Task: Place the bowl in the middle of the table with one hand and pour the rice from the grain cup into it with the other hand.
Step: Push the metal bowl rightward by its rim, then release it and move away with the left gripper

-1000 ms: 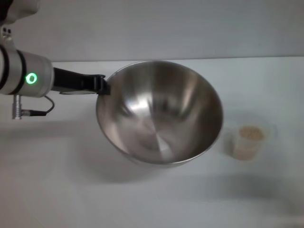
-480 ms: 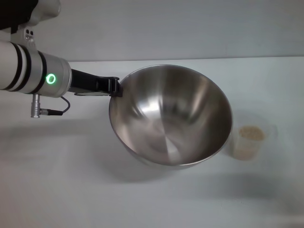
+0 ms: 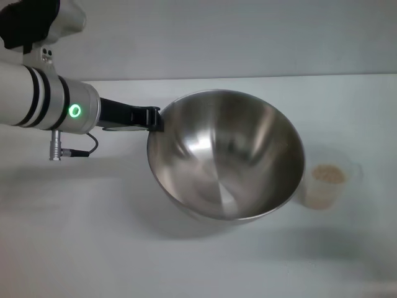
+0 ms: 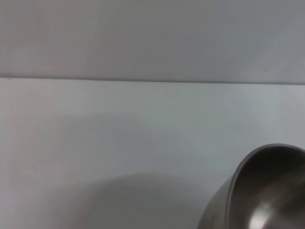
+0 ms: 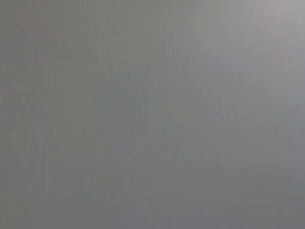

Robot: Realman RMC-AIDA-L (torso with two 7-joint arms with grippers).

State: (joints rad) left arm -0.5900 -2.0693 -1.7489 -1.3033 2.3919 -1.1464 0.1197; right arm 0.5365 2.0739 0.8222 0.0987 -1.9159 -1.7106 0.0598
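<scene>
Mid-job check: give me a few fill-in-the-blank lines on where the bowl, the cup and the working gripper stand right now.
1. The left gripper grips the bowl by its ____.
2. The bowl is tipped, with nothing ____ it.
3. The grain cup stands on the table on the robot's ____ side of the bowl.
4. The rice is in the ____.

Missing words: rim; inside; right; grain cup
</scene>
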